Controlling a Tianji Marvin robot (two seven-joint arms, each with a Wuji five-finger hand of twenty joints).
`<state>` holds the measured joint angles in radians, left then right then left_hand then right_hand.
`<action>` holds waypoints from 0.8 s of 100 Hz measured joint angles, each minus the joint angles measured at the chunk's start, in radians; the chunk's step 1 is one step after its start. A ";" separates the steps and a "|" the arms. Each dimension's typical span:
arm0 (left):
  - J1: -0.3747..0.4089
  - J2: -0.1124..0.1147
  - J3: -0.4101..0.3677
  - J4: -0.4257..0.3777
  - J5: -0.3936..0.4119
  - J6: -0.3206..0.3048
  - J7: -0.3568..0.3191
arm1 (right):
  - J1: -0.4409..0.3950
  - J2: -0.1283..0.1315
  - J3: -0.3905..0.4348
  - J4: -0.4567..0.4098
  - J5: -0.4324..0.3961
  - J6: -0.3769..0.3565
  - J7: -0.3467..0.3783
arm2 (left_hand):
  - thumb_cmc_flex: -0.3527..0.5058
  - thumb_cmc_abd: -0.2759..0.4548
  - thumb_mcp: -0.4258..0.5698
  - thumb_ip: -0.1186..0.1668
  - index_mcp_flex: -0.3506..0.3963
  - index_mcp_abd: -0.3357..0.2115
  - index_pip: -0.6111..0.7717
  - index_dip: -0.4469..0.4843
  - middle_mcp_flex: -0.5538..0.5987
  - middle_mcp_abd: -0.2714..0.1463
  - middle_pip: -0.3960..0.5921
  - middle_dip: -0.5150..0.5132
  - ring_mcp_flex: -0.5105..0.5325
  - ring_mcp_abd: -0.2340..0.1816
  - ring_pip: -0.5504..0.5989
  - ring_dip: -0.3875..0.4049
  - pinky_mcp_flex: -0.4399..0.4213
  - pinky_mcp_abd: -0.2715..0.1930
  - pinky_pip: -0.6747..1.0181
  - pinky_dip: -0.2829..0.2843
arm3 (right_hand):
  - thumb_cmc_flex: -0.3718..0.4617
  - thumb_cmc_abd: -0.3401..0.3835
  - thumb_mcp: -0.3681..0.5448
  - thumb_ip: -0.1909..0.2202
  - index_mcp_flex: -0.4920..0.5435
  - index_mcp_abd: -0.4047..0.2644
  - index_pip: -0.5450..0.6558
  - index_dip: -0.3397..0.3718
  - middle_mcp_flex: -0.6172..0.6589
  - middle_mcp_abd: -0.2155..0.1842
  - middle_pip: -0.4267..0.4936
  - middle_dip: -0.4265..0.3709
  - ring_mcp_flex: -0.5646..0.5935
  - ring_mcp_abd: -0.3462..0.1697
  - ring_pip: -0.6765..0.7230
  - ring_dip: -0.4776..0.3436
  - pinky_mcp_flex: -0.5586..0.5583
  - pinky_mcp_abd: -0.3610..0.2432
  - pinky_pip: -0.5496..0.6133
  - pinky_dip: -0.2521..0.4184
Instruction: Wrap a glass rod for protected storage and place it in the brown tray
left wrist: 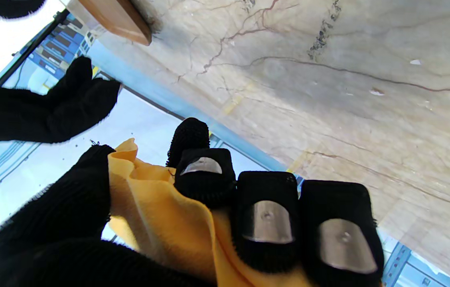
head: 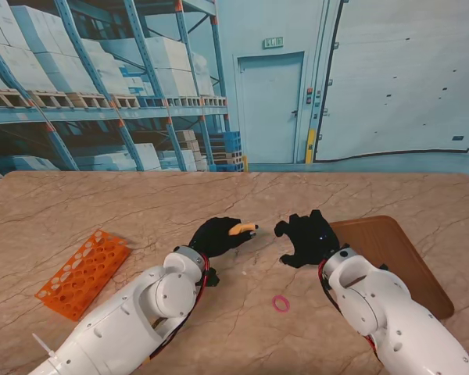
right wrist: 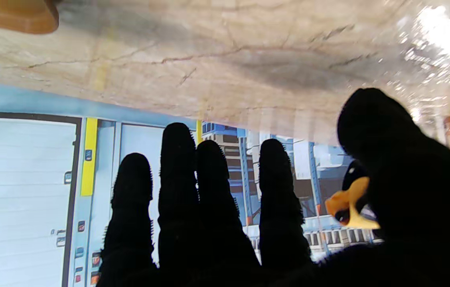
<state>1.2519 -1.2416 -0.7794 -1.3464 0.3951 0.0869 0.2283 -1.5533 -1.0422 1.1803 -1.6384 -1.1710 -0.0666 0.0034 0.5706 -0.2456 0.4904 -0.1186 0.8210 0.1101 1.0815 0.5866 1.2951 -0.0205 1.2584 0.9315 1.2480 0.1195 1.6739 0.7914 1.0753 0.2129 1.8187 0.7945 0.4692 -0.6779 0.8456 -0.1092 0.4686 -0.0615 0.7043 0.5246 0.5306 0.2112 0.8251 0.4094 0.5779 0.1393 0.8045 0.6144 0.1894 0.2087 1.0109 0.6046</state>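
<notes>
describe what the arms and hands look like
Both arms have glossy white rounded shells, left arm and right arm, with red and black cabling showing at the wrist joints. The left hand and right hand wear black knit gloves. In the left wrist view the fingers carry silvery metal plates like nails.

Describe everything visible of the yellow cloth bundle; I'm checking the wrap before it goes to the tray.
The yellow cloth looks soft and fleecy, folded and bunched into a loose roll with creases. The left hand is closed around it, thumb on one side and fingers on the other, holding it off the table. In the stand view only a short orange-yellow end pokes out toward the right hand, which is open and not touching it. No glass rod is visible inside.
</notes>
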 measured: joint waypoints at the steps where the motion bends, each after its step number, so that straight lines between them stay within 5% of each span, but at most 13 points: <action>1: 0.002 0.001 -0.002 -0.004 0.000 0.000 -0.001 | -0.004 0.001 0.001 -0.002 -0.001 -0.002 0.001 | -0.003 -0.002 0.000 0.000 0.000 0.001 0.000 0.000 0.000 -0.001 0.000 0.000 0.000 -0.001 0.000 0.000 0.000 0.000 0.000 0.002 | 0.000 0.000 -0.002 0.000 0.000 0.000 0.000 0.000 0.000 0.000 0.000 0.000 0.000 0.000 0.000 0.000 0.000 0.000 -0.002 0.000; 21: 0.028 0.014 -0.019 -0.039 0.003 0.000 -0.020 | -0.067 0.012 0.001 -0.027 -0.005 -0.007 0.009 | -0.105 -0.178 0.042 0.015 -0.003 0.010 -0.015 -0.001 0.004 -0.051 0.013 0.032 0.001 -0.061 0.008 0.001 0.004 -0.065 0.000 0.048 | -0.001 0.010 -0.042 0.000 0.000 0.000 0.012 0.000 0.000 0.000 0.000 0.000 0.000 -0.001 0.000 0.000 0.000 0.000 -0.003 0.000; 38: 0.036 0.038 -0.031 -0.077 0.007 0.017 -0.120 | -0.093 0.019 -0.026 -0.031 -0.060 -0.010 0.011 | -0.139 -0.190 0.038 0.016 -0.028 0.012 -0.026 -0.001 0.005 -0.073 0.042 0.055 0.006 -0.086 0.008 0.001 0.008 -0.089 0.000 0.051 | -0.001 0.010 -0.055 0.000 -0.008 0.000 0.031 0.002 0.000 0.000 0.006 0.000 0.000 -0.012 0.014 0.001 0.001 0.001 -0.003 0.000; 62: 0.038 0.041 -0.037 -0.073 0.002 0.018 -0.109 | -0.099 0.025 -0.048 -0.015 -0.099 -0.031 -0.002 | -0.141 -0.140 0.223 0.159 -0.041 0.023 -0.062 -0.023 0.005 -0.074 0.046 0.082 0.006 -0.086 0.008 0.001 0.008 -0.090 0.000 0.049 | 0.000 -0.001 0.010 0.001 -0.053 0.000 0.054 0.003 -0.076 -0.001 0.028 0.000 0.000 -0.033 0.035 0.003 0.002 0.001 -0.003 0.000; 80: 0.039 0.041 -0.045 -0.066 0.001 0.037 -0.093 | -0.115 0.030 -0.049 -0.015 -0.123 -0.046 -0.004 | -0.141 -0.141 0.279 0.158 -0.041 0.023 -0.062 -0.073 0.005 -0.074 0.050 0.092 0.006 -0.086 0.008 0.001 0.008 -0.090 0.000 0.049 | 0.000 -0.016 0.050 0.001 -0.097 0.000 0.064 0.003 -0.143 -0.001 0.029 -0.006 -0.010 -0.044 0.038 0.003 0.002 0.001 -0.003 0.000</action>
<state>1.2912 -1.2011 -0.8242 -1.4124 0.3960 0.1236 0.1349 -1.6678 -1.0119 1.1312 -1.6537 -1.2944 -0.1130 -0.0009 0.4294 -0.3863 0.7698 0.0397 0.7805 0.1332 1.0190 0.5139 1.3002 -0.0943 1.3082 1.0240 1.2544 0.0331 1.6823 0.7926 1.0834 0.1229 1.8187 0.8430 0.4695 -0.6938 0.8954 -0.1087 0.3713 -0.0614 0.7685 0.5272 0.3880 0.2103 0.8539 0.4030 0.5684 0.0950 0.8425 0.6174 0.1916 0.2093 1.0075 0.6041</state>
